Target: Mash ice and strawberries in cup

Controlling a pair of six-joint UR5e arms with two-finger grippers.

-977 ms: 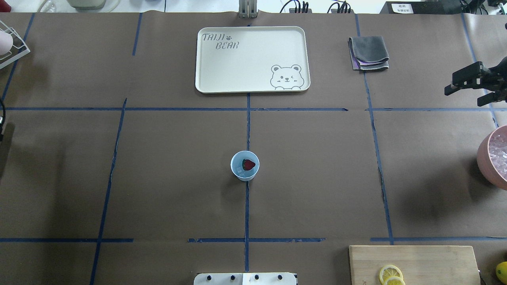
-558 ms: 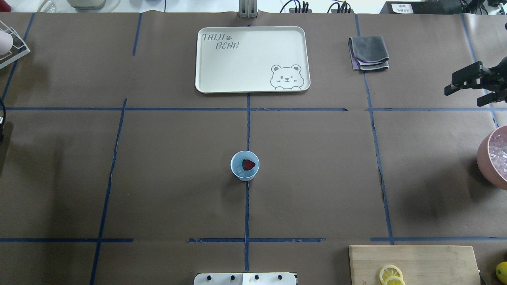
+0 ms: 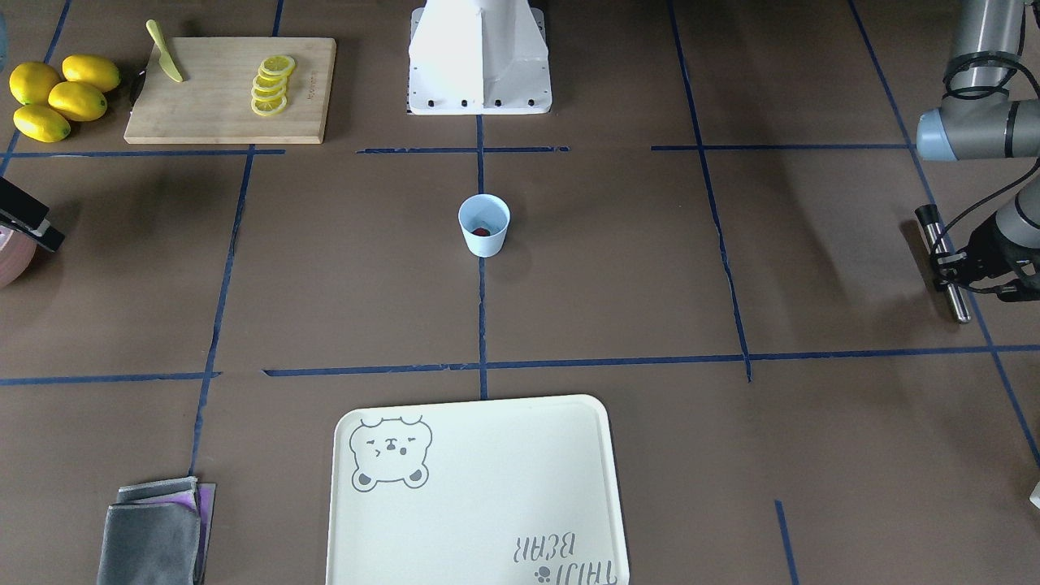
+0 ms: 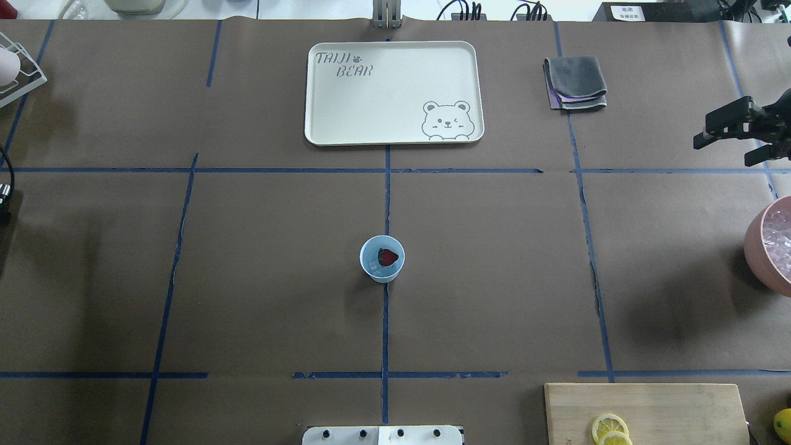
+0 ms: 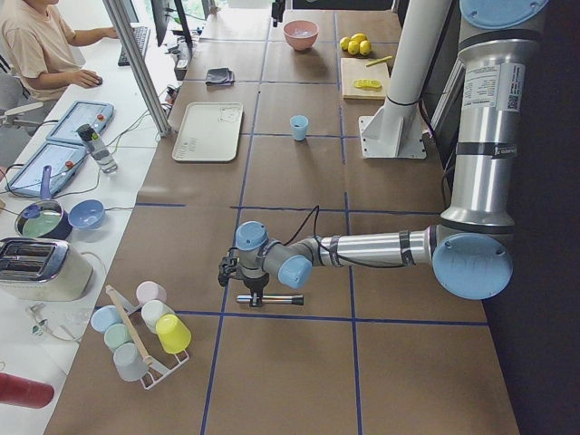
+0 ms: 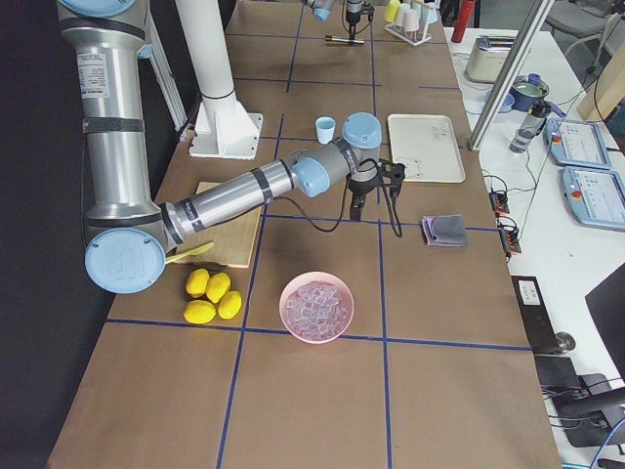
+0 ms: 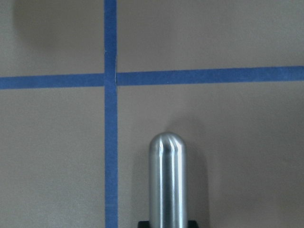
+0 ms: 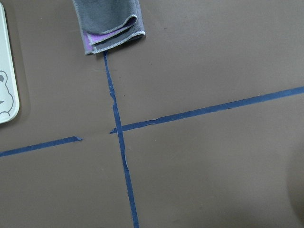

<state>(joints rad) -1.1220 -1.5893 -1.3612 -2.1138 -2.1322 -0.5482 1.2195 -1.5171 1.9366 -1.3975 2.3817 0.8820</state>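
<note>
The pale-blue cup stands upright at the table's middle, on the centre tape line. Inside it lie a dark-red strawberry and whitish ice. The cup also shows in the front view. My left gripper is far off at the table's left end, shut on a metal muddler rod held level just above the table. The rod's rounded tip shows in the left wrist view. My right gripper is open and empty, hovering at the table's right end.
A pink bowl of ice sits at the right edge. A cream bear tray and a folded grey cloth lie at the far side. A cutting board with lemon slices is near right. A rack of cups stands at the left end.
The muddler's metal end has edged into the overhead view's left edge. The right gripper has barely shifted. The cup has not moved.
</note>
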